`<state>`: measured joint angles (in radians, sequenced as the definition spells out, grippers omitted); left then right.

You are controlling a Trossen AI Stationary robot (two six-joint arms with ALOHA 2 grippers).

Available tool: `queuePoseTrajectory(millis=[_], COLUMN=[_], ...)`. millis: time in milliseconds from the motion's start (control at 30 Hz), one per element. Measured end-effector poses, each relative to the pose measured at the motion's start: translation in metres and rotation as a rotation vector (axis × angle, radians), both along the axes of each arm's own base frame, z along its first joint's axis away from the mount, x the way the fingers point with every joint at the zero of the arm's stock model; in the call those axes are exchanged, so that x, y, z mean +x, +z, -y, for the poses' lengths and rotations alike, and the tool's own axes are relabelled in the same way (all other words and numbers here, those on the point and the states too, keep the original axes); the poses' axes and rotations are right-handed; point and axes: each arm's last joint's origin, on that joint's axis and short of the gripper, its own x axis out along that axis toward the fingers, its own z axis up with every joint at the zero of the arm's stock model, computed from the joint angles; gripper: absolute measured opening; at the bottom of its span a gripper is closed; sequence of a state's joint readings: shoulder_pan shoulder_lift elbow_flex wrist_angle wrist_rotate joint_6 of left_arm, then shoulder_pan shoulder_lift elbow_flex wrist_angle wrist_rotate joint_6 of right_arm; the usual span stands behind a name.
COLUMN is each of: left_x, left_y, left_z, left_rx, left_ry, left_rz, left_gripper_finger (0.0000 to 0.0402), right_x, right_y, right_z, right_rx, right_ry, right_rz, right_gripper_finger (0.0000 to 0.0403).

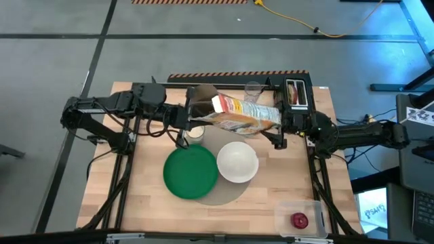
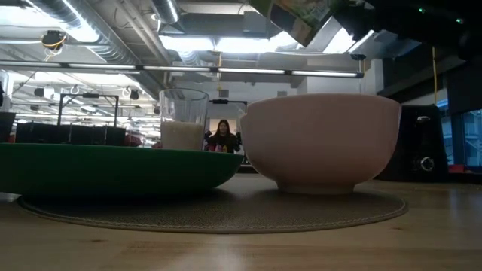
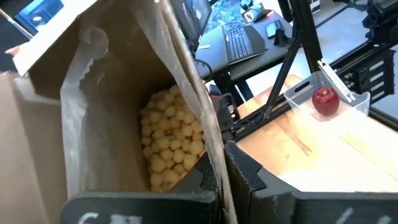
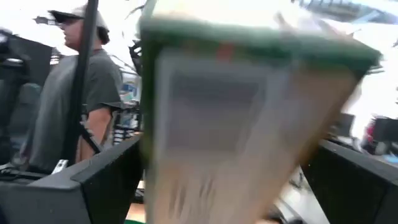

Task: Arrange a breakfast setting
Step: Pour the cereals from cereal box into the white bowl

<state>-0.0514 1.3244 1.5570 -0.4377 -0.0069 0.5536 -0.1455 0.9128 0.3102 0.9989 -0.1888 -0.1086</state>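
An opened cereal box lies on its side in the air above the table's far middle, held by my left gripper. My left gripper is shut at its open top, where pale cereal balls show inside a clear liner. My right gripper is open at its bottom end. Below, the green plate and white bowl sit on the round grey mat, with the milk glass at the mat's far edge. The red apple lies in a clear tub. Spoon and bagel are out of view. My left gripper pinches the box's side wall and liner edge at the open top, one finger inside the opening and one outside. The fingers come level from the table's left. The box is lifted clear, lying on its side. My right gripper is open, with the box's closed bottom end between its two fingers, which stand on either side of it. It comes level from the table's right. The box is clear of the table.
A toaster and an empty glass stand at the far edge behind the box. The clear tub sits at the near right corner. A person stands beyond the table. Bare wood lies at the table's near left.
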Motion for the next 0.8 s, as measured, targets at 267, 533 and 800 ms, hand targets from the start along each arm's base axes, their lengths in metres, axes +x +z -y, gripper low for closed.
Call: queuePoseTrajectory(millis=[267,533,800], left_x=[0.001,0.002,0.001], left_y=[-0.001,0.002,0.009], left_z=[-0.004,-0.005,0.002], left_rx=[-0.02,-0.021,-0.029], left_ry=[0.032,0.055,0.038], left_rz=[-0.007,0.023,0.092], left_gripper_finger=[0.0,0.0,0.0], right_x=[0.022,0.024,0.024], right_y=[0.018,0.016,0.017], right_z=[0.0,0.001,0.002], right_rx=[-0.098,-0.134,-0.149], right_ry=[0.079,0.042,-0.016], right_rz=[0.007,0.003,0.021], right_gripper_finger=[0.0395,0.0395,0.0395])
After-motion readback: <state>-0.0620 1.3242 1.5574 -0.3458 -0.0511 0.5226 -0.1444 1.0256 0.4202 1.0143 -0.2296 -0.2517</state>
